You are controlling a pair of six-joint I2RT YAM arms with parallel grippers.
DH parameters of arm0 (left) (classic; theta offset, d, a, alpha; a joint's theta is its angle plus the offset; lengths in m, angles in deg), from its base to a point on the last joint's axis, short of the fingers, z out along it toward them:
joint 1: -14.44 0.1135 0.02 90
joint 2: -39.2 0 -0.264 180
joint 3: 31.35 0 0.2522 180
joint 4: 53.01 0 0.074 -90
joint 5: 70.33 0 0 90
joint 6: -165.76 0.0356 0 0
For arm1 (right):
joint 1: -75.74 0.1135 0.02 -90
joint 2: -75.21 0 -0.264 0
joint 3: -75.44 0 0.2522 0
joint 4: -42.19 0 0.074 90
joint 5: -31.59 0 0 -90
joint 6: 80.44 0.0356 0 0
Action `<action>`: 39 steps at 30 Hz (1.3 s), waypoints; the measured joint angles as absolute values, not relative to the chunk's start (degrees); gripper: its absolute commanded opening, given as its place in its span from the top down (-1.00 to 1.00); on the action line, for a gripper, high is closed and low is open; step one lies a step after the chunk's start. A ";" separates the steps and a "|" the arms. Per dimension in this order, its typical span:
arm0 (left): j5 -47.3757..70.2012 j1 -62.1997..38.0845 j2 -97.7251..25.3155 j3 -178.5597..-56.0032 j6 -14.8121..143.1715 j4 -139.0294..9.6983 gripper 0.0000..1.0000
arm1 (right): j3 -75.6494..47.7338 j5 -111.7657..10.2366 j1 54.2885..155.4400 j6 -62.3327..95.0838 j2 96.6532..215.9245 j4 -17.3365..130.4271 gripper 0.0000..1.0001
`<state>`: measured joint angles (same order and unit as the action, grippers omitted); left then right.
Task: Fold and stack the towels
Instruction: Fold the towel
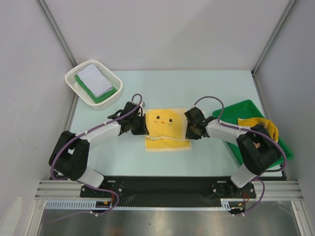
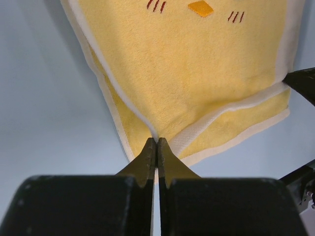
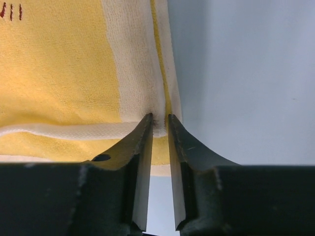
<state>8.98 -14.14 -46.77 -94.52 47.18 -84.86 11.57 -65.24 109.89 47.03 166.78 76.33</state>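
Towel (image 1: 166, 123) folded, lower layer mostly hidden

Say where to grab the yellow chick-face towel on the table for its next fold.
On the yellow chick-face terry towel, probably pinch the upper layer's near corners, coming in low from left and right. It lies flat on the pale blue table, so only those white-hemmed corners, set back from the layer beneath, offer a lip.

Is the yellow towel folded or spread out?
Folded: the yellow towel has an upper layer over a lower one, whose edge shows.
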 measured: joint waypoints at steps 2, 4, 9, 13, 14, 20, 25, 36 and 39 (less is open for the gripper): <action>8.95 -14.14 -46.77 -94.52 47.18 -84.86 0.99 | 11.59 -65.26 109.89 47.03 166.93 76.05 0.61; 8.95 -14.14 -46.77 -94.52 47.18 -84.86 0.99 | 11.59 -65.30 109.89 47.03 166.93 75.76 0.73; 8.95 -14.14 -46.77 -94.52 47.14 -84.86 0.99 | 11.59 -65.72 109.91 46.99 166.93 75.74 0.80; 8.98 -14.14 -46.77 -94.52 47.14 -84.86 0.99 | 11.57 -66.13 110.09 46.82 166.93 75.76 1.00; 8.98 -14.14 -46.77 -94.52 47.14 -84.86 1.00 | 11.55 -66.15 110.13 46.79 166.93 75.79 1.00; 10.00 -14.14 -46.77 -94.83 47.12 -85.99 0.99 | 9.56 -66.63 110.13 46.07 166.69 78.21 1.00; 11.01 -14.14 -46.58 -95.72 46.81 -87.81 0.99 | 7.26 -66.96 109.89 45.22 164.48 79.81 1.00; 9.81 -15.67 -38.97 -91.96 43.55 -84.92 0.99 | 7.20 -63.57 109.25 43.89 157.20 83.94 1.00; 8.36 -16.54 -37.86 -85.58 41.61 -81.07 0.99 | 11.61 -62.31 109.23 43.84 155.37 82.32 1.00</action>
